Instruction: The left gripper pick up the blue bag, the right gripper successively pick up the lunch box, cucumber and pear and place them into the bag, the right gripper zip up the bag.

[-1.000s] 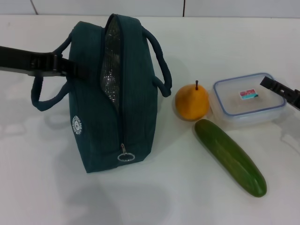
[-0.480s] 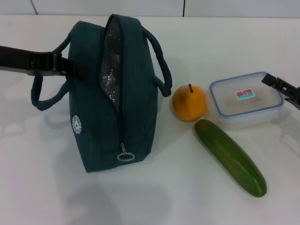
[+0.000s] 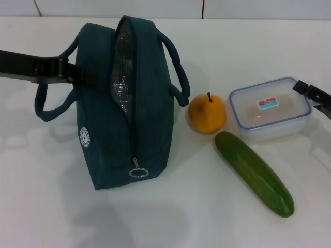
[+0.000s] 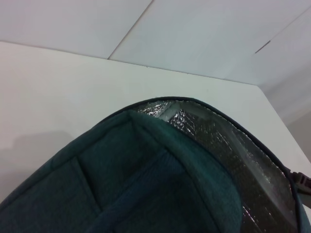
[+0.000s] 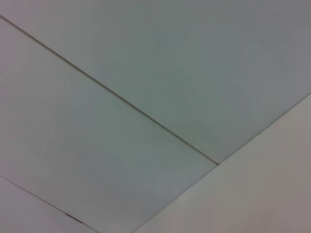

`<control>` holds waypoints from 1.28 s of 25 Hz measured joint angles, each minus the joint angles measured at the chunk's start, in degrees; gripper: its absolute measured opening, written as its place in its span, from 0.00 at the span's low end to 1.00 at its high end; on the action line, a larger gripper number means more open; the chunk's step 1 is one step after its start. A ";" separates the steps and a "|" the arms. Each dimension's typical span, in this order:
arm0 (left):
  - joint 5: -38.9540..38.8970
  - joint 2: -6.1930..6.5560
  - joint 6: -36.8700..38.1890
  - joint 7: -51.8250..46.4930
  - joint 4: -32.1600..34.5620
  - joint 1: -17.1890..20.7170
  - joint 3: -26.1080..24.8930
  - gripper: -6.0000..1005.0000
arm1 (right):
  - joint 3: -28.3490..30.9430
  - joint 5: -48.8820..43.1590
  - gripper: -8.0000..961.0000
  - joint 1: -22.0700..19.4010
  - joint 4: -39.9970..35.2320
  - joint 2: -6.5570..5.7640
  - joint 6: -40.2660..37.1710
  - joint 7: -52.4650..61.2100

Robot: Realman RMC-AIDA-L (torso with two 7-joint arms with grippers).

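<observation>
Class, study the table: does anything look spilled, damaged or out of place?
Nothing stands out. The blue bag stands upright, unzipped; pear, lunch box and cucumber lie intact beside it, nothing spilled.

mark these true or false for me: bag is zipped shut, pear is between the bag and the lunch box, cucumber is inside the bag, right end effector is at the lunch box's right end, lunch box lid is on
1. The blue bag is zipped shut. False: its top gapes open and the silver lining shows.
2. The pear sits between the bag and the lunch box. True.
3. The cucumber is inside the bag. False: it lies on the table, in front of the pear and lunch box.
4. The right end effector is at the lunch box's right end. True, though contact cannot be judged.
5. The lunch box's blue-rimmed lid is on. True.
6. The left end effector is parked away from the bag. False: it is at the bag's left side, by the handle.
</observation>
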 joint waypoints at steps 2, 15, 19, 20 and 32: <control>0.00 0.05 -0.02 0.02 -0.24 -0.11 0.00 0.05 | 0.00 0.01 0.71 0.01 0.00 0.01 -0.04 0.04; 0.10 0.16 -0.64 0.09 -0.54 -0.24 0.35 0.04 | 0.08 1.48 0.30 -0.67 -0.08 0.14 -1.35 0.67; 0.10 0.17 -0.64 0.09 -0.54 -0.31 0.36 0.04 | -0.32 1.51 0.23 -0.69 -0.22 0.11 -1.42 0.67; 0.10 0.17 -0.64 0.09 -0.54 -0.31 0.36 0.04 | -0.43 1.51 0.21 -0.69 -0.24 0.13 -1.43 0.67; 0.10 0.08 -0.60 0.09 -0.54 -0.17 0.35 0.04 | 0.04 3.17 0.11 -2.49 -0.25 0.28 -3.85 0.64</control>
